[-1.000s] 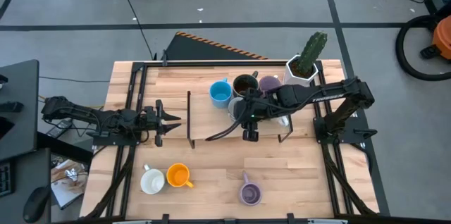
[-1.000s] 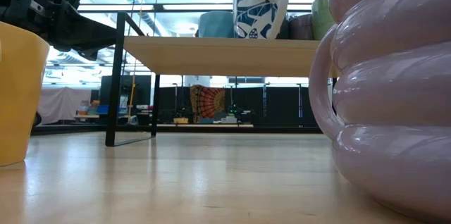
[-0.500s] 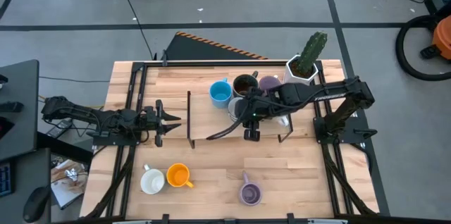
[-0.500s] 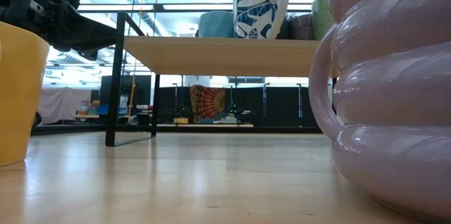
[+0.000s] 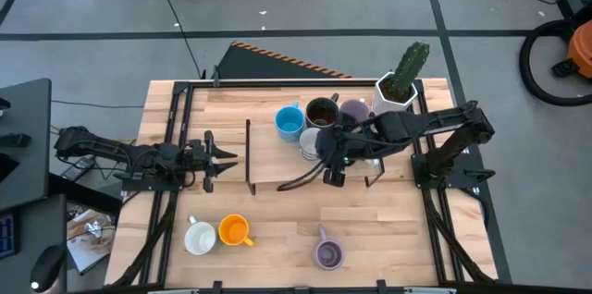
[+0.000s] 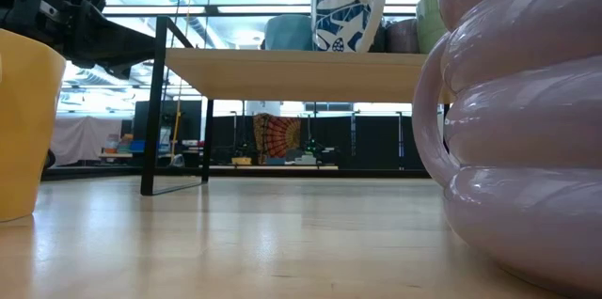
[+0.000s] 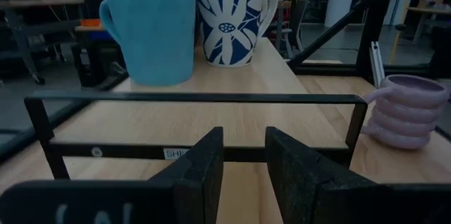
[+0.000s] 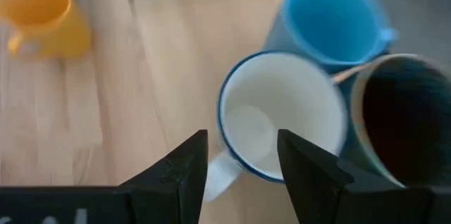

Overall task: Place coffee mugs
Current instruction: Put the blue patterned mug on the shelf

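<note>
- The left gripper [image 5: 218, 159] waits at the table's left edge, fingers a little apart, holding nothing.
- Near edge: a white mug [image 5: 199, 237] and an orange mug [image 5: 235, 231] sit side by side, with a purple ribbed mug [image 5: 327, 253] off to their right. All three look yet to be placed.
- On the raised shelf [image 5: 277, 169] the blue mug [image 5: 289, 122] stands farthest left, then the white floral mug [image 6: 346, 14] beside it, the dark brown mug [image 5: 321, 111] and another purple mug [image 5: 354, 109].
- The right gripper [image 5: 331, 159] hovers above the floral mug, fingers spread and empty; that one looks freshly set down.
- My read: roughly halfway.
</note>
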You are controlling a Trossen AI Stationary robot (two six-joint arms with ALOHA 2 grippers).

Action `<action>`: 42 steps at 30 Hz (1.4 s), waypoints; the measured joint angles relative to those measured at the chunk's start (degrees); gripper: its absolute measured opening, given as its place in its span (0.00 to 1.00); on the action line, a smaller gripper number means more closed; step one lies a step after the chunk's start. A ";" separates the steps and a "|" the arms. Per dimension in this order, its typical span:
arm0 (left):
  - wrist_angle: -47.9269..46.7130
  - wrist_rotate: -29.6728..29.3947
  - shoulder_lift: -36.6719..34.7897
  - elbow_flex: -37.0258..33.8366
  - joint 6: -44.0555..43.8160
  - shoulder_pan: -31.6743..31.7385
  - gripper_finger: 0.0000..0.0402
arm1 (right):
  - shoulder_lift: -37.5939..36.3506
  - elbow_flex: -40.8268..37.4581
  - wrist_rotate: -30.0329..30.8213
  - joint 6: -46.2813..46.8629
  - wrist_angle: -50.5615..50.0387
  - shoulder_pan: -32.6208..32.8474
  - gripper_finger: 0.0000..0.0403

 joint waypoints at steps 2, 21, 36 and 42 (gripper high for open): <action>0.78 -0.29 -0.01 0.00 1.96 0.02 0.28 | -0.20 0.88 3.61 4.52 -1.06 1.83 0.45; -13.74 -5.11 0.00 7.29 5.95 -0.01 0.28 | 6.28 0.72 14.07 35.38 -9.39 7.59 0.46; -14.92 -5.53 -0.11 8.23 7.22 -0.01 0.28 | 6.77 0.02 9.96 42.34 -7.17 5.75 0.46; -14.90 -5.53 -0.13 8.28 8.30 -0.01 0.28 | 8.07 -0.02 3.90 42.88 -6.82 2.39 0.45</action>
